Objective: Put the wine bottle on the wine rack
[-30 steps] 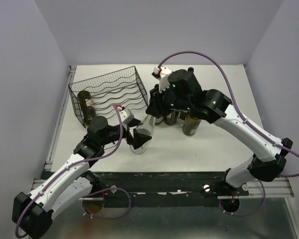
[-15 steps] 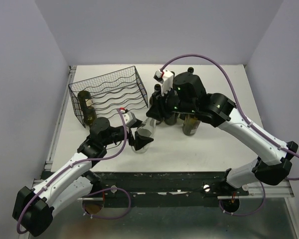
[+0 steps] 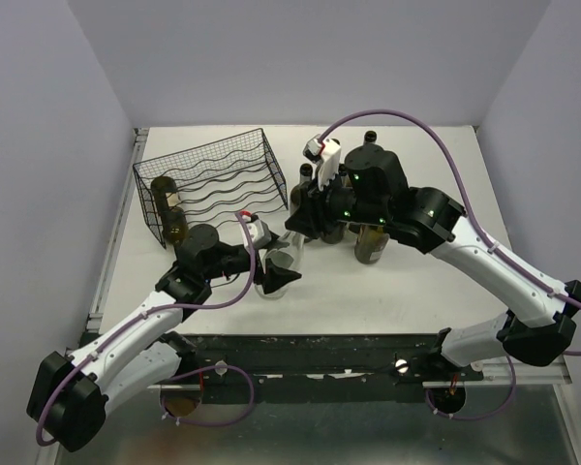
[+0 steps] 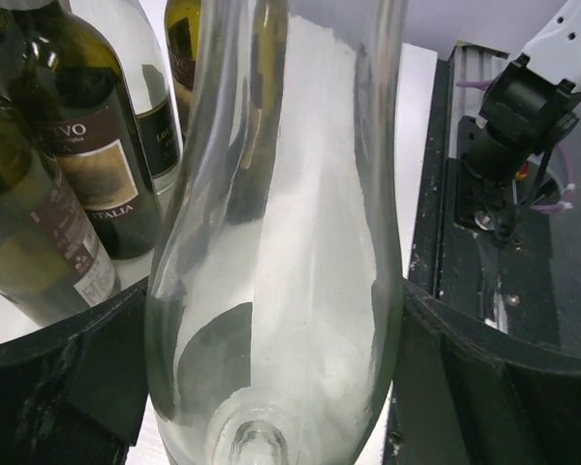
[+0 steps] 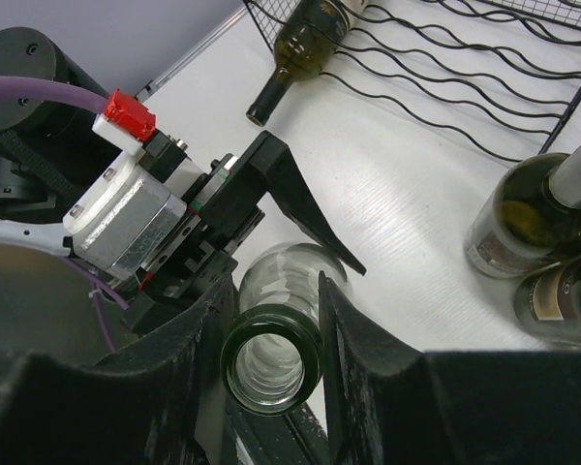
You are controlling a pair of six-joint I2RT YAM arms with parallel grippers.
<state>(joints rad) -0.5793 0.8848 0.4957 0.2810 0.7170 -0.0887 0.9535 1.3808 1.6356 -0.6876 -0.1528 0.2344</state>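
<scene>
The clear empty wine bottle (image 3: 274, 274) is held tilted above the table in front of the black wire wine rack (image 3: 213, 179). My left gripper (image 3: 279, 267) is closing across its wide body; in the left wrist view the glass (image 4: 281, 242) fills the span between both fingers (image 4: 68, 378). My right gripper (image 3: 305, 217) is shut on the bottle's neck, with both fingers (image 5: 344, 320) against the dark rim (image 5: 271, 360). The bottle's base shows just below my left gripper's fingers. The rack also shows in the right wrist view (image 5: 445, 58).
A dark bottle (image 3: 169, 208) lies in the rack's left cradle, also seen from the right wrist (image 5: 305, 39). Several labelled dark bottles (image 3: 371, 242) stand close right of the clear one (image 4: 87, 145) (image 5: 542, 208). The table's front edge and black rail (image 3: 320, 349) lie just below.
My left gripper has barely moved and still spans the clear bottle's body. My right arm has shifted slightly right, still on the neck.
</scene>
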